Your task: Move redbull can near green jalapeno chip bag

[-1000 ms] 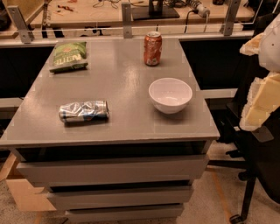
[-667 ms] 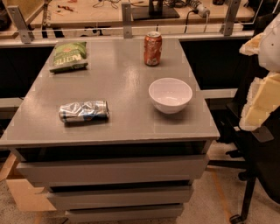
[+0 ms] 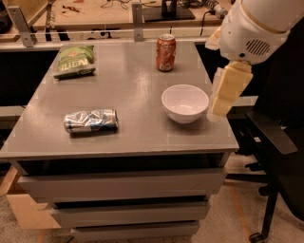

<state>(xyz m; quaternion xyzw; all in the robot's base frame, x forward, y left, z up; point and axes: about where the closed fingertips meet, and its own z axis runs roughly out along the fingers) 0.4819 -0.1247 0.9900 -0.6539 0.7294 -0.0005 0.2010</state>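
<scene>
The redbull can [image 3: 91,121], crinkled silver with blue patches, lies on its side on the front left of the grey table [image 3: 133,88]. The green jalapeno chip bag [image 3: 75,60] lies flat at the table's back left corner, well apart from the can. My gripper [image 3: 218,110] hangs down from the white arm [image 3: 259,28] at the table's right edge, just right of the white bowl. It holds nothing and is far from the can.
A white bowl [image 3: 185,102] sits on the right part of the table. An upright orange-red soda can [image 3: 166,52] stands at the back. A dark office chair [image 3: 278,142] stands to the right. Drawers [image 3: 123,182] run below the tabletop, and a cluttered bench [image 3: 109,14] lies behind.
The arm and gripper have swung left from the picture's right edge to the table's right edge beside the bowl. The objects on the table have not moved.
</scene>
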